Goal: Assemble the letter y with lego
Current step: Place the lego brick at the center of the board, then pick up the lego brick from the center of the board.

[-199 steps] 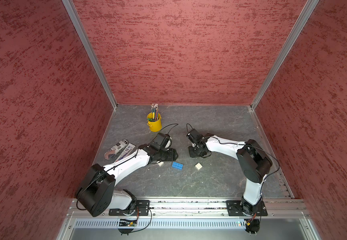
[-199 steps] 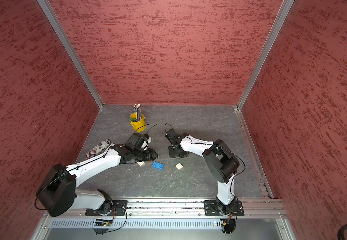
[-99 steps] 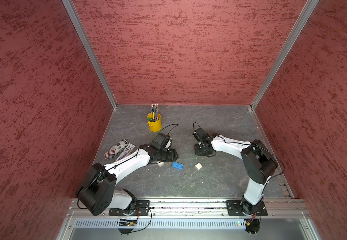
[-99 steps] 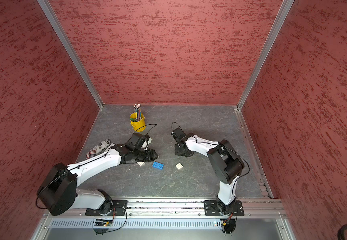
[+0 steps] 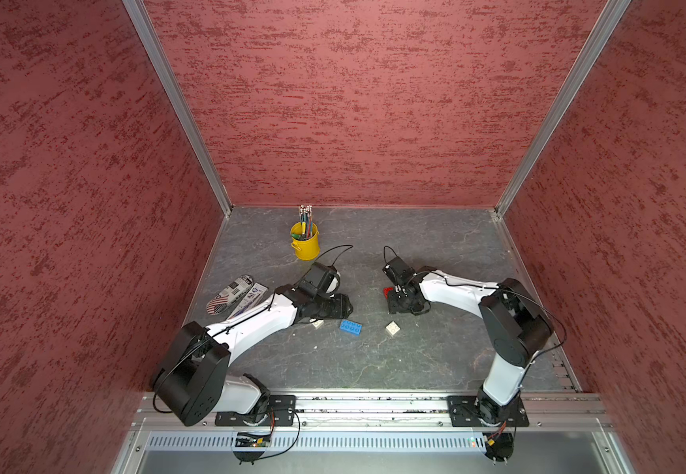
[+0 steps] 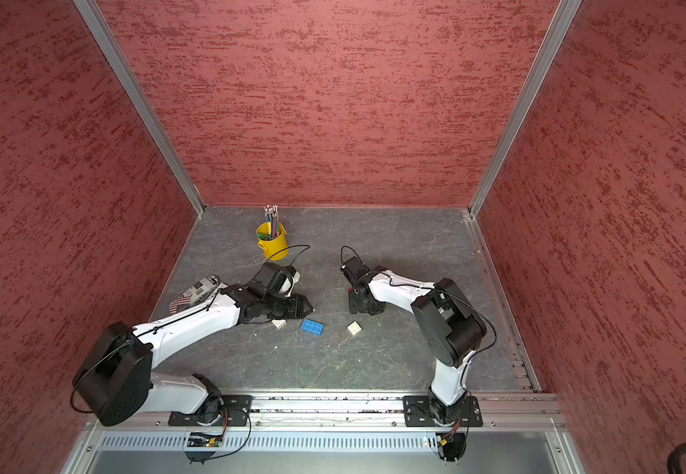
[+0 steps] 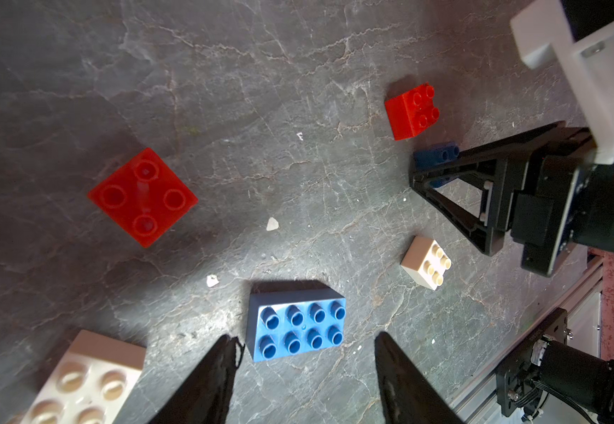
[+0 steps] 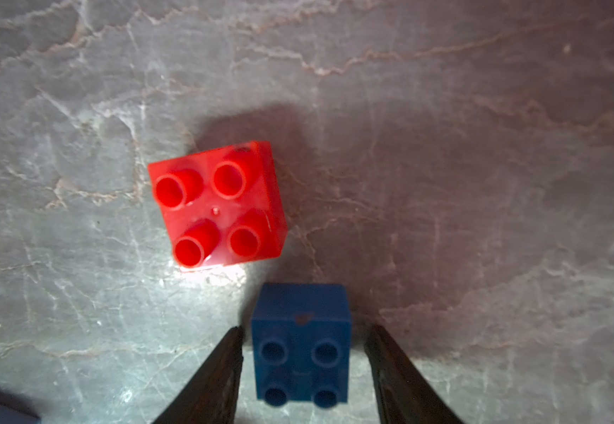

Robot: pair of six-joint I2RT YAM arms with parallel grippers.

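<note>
Nothing is joined yet: all six bricks lie loose and apart on the table (image 5: 435,254), so the letter y is still only scattered parts. Take twelve o'clock as the back wall. Nearest the rail sits a white brick (image 5: 392,329). At its nine o'clock is the long blue brick (image 5: 350,327), with a second white brick (image 5: 317,323) beyond that, again at nine.

The left gripper (image 7: 306,337) has its jaws apart and empty, and the long blue brick lies just off its tips. A careless advance would shove that brick rather than straddle it.

Farther back, the right gripper (image 8: 304,329) has its jaws parted around the blue square brick (image 8: 301,352), with slack on both sides — not gripping. Closing off-centre could twist it into the red brick (image 8: 217,205) at about ten o'clock, which is near but not touching. Loose bricks may also skate on the smooth table when pressed together.

A second red brick (image 7: 143,196) — studs up — could mate as it lies.
</note>
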